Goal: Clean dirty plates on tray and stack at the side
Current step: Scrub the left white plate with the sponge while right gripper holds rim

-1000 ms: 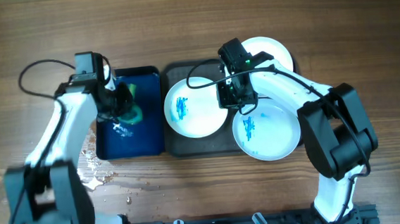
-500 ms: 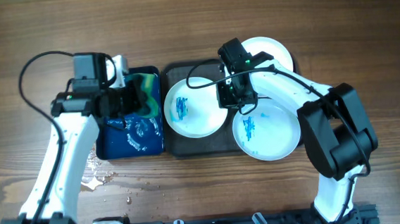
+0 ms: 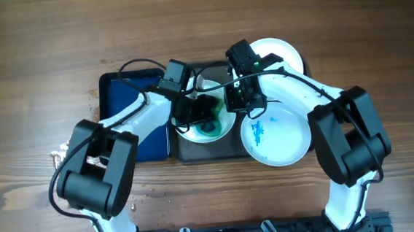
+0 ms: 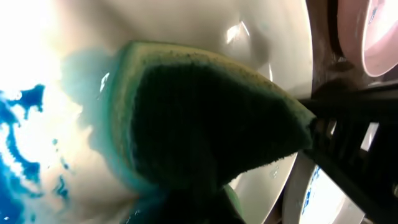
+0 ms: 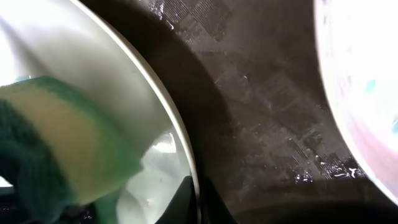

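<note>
A white plate [image 3: 222, 128] with blue smears lies on the dark tray [image 3: 195, 150]. My left gripper [image 3: 205, 113] is shut on a green sponge [image 4: 205, 118] and presses it on that plate's face, where blue wash spreads [image 4: 25, 124]. My right gripper [image 5: 196, 202] is shut on the plate's right rim [image 5: 180, 143]; it also shows in the overhead view [image 3: 236, 99]. A second plate [image 3: 278, 136] with a blue smear lies at the tray's right end. A third white plate [image 3: 283, 54] lies behind it, partly under my right arm.
A deep-blue narrow tray [image 3: 123, 111] stands left of the dark tray. Water drops [image 3: 70, 147] lie on the wooden table at its left. The right arm's cable [image 3: 212, 84] loops over the dark tray's back.
My left gripper has carried the green sponge from the blue tray rightward onto the plate on the dark tray. The right gripper has stayed on the plate's rim.
</note>
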You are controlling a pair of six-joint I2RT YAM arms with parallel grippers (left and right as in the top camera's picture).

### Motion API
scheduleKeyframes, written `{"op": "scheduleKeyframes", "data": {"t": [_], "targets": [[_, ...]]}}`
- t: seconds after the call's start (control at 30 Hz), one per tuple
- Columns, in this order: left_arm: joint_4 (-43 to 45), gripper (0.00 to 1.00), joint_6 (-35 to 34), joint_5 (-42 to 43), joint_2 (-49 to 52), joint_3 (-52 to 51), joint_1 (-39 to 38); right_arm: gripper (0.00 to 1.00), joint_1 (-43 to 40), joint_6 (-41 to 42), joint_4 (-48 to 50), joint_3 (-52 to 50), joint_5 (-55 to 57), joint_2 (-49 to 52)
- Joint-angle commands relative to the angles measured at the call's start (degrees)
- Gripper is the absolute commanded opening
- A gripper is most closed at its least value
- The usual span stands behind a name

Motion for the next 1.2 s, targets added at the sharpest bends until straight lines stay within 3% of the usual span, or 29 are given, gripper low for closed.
{"op": "scheduleKeyframes", "data": {"t": [0.0, 0.17, 0.37, 0.43, 0.57, 0.67, 0.9, 1.03, 1.17], "targets": [[0.22, 0.04, -3.06, -4.24, 3.91, 0.81, -0.2, 0.04, 0.11, -0.22, -0.92, -0.5, -0.07, 1.03], [-10.97, 0.04, -9.64, -29.05, 4.39, 0.81, 3.15, 0.04, 0.11, -0.2, -1.2, -0.5, -0.04, 1.01], [-17.14, 0.04, -14.03, -40.5, 4.39, 0.83, 5.68, 0.04, 0.11, 0.72, -1.2, -0.5, 0.11, 1.01], [-17.07, 0.04, -13.05, -39.43, 4.39, 0.83, 5.66, 0.04, 0.11, 0.7, -1.4, -0.5, 0.13, 1.01], [-10.58, 0.04, -1.29, -14.88, 4.39, 0.83, 2.32, 0.04, 0.11, 0.68, -1.62, -0.5, 0.15, 1.01], [-4.81, 0.04, -3.19, -4.83, 4.39, 0.83, -3.69, 0.05, 0.11, 0.68, -1.79, -0.5, 0.15, 1.01], [2.69, 0.04, -8.7, -5.79, 4.42, 0.83, -5.92, 0.04, 0.11, 0.72, -2.86, -0.5, 0.17, 1.01], [2.45, 0.04, -9.57, -17.57, 4.42, 0.83, -2.29, 0.04, 0.11, 0.7, -3.78, -0.5, 0.17, 1.01], [0.02, 0.04, -9.57, -27.23, 4.42, 0.83, 6.25, 0.04, 0.11, 0.68, -4.35, -0.5, 0.15, 1.03]]}}
